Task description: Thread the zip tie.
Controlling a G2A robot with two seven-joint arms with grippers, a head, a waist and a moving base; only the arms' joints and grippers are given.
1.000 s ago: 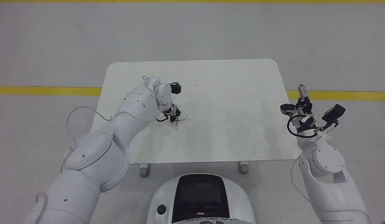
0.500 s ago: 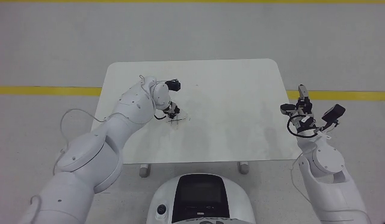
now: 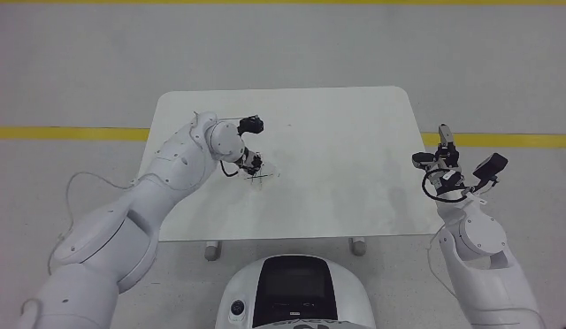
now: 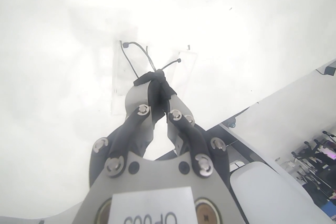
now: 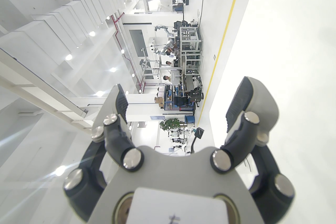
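- Found left gripper [image 4: 157,77] pinched tight on zip tie [image 4: 147,55], with black strands fanned out past the fingertips.
- Lay above a clear sheet [image 4: 118,88] on the white table [image 3: 354,117], left of centre.
- Saw right gripper [image 5: 181,99] spread wide, holding nothing, just off the table's right edge.

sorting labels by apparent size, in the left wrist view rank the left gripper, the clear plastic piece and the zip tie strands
1. left gripper, largest, but nearest the camera, so that is partly nearness.
2. clear plastic piece.
3. zip tie strands, thin, pinched in the gripper.
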